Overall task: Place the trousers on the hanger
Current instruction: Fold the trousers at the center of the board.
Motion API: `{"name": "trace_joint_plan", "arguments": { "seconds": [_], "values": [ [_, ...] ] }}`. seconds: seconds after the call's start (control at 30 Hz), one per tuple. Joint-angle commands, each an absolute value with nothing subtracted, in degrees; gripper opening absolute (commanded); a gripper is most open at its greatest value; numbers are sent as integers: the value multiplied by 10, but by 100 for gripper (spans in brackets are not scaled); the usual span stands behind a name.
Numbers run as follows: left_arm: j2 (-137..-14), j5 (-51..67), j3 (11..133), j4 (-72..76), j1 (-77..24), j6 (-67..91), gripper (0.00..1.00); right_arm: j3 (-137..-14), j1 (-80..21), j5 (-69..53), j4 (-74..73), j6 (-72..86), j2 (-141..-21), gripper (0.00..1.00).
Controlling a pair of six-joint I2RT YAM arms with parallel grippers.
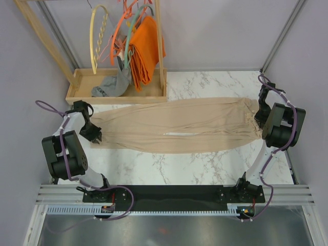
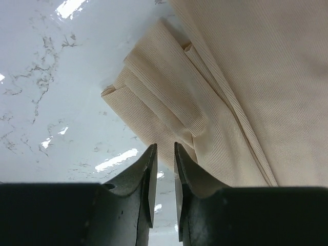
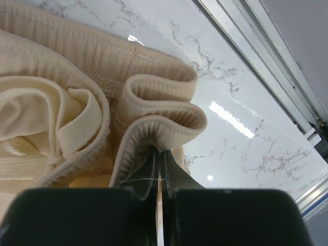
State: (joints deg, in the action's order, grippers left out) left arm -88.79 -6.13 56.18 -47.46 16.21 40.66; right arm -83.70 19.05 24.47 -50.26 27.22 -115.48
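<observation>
TOP VIEW
Trousers (image 1: 179,125): you've got them flat across the table (image 1: 205,169), running L–R. Waist at the R end, leg hems at the L end.
Hanger (image 1: 100,38): cream arch, hangs on the wooden rack (image 1: 38,36) back-L. Well apart from the trousers, which aren't on it yet.
Rack neighbours: orange hangers (image 1: 120,31), teal hanger (image 1: 129,33) and orange cloth (image 1: 146,48) hang just R of the hanger. Grey garment (image 1: 110,86) is slumped in the tray (image 1: 82,96) below.
L gripper (image 1: 96,136): at the hem end, tips down by the near corner of the cloth.
R gripper (image 1: 259,115): at the waist end, on the bunched waistband.

L WRIST
Jaws: L gripper (image 2: 164,148) shows a narrow gap with nothing in it; you see table through it.
Trousers (image 2: 246,92): stacked hem folds lie just ahead of the tips. One finger overlaps the cloth edge in view; can't tell if it touches.

R WRIST
Jaws: R gripper (image 3: 159,154) is closed, pinching a fold of the elastic waistband at the tips.
Trousers (image 3: 77,118): waistband gathered in loops ahead of the fingers, resting on the table.
Rail (image 3: 266,46): metal frame rail runs along the table edge, upper R.
</observation>
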Motion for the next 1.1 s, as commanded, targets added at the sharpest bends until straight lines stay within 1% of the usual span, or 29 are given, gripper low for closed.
{"name": "trace_joint_plan", "arguments": {
  "seconds": [0.0,0.07,0.3,0.57,1.07],
  "values": [
    [-908,-89,580,-461,164,410,27,-854,192,240,-505,272,-1160,0],
    [-911,-90,578,-455,168,408,29,-855,192,240,-505,272,-1161,0],
    [-929,-82,573,-443,174,405,31,-861,192,241,-506,272,-1166,0],
    [-923,-90,584,-439,178,403,31,-865,192,243,-507,272,-1170,0],
    [-960,-87,599,-423,181,407,31,-871,192,242,-508,274,-1175,0]
  ]
}}
